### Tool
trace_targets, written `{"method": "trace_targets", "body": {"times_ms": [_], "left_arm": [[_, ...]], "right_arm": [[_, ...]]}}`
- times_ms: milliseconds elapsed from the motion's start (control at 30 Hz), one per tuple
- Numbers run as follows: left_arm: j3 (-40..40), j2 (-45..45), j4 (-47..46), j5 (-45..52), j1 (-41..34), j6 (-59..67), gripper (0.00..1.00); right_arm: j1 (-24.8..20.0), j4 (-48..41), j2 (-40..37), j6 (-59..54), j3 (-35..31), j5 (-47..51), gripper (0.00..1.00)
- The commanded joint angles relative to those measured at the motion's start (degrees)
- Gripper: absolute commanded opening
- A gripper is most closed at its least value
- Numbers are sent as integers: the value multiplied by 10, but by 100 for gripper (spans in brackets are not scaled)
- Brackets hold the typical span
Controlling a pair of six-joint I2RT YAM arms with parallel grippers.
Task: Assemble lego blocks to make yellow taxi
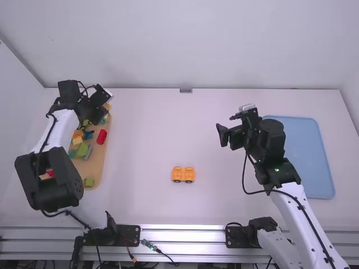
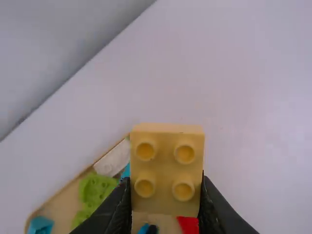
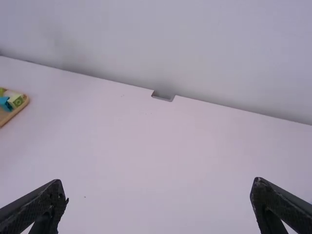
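Left gripper (image 2: pixel 166 195) has a yellow block (image 2: pixel 165 166) pinched between its two fingers, above the far end of the wooden tray (image 1: pixel 97 162) at the left. Grip is on the block's sides, studs toward the wrist; probably meant to leave the underside free for pressing down. The orange wheeled base (image 1: pixel 183 174) sits apart in the near middle, likely put there so either arm can work on it. Right gripper (image 3: pixel 158 184) stands wide, nothing between its fingers, over the table right of middle (perhaps waiting to steady the base). Block: boxy, smooth, plastic-looking, four round studs. Base: two squat sections side by side, rounded wheels beneath. Tray wood pale brown, holding a red block (image 1: pixel 101 136) and green pieces (image 1: pixel 82 150); a flat blue tray (image 1: pixel 303 151) with rounded corners lies far right. Next, I judge: carry block to base, line up squarely; a skewed press could shove the base.
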Motion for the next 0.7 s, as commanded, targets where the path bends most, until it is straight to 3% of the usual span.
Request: {"method": "trace_targets", "body": {"times_ms": [0,133,300,400,667], "left_arm": [[-66,-50,9,17,-32,-14,2],[-156,-118,-18,45,-107,87,2],[-217,-164,-55,39,-198,102,2],[-262,-173,-52,-5,-276,118,2],[-305,-159,-44,-2,-320,176,2]], "right_arm": [[-2,-3,0,3,22,-5,99],[-3,-12,-7,-3,22,-5,99],[-21,-21,-7,-2,22,-19,99],[-52,-37,-8,-28,22,-100,99],[-112,-78,-7,-110,22,-235,99]]}}
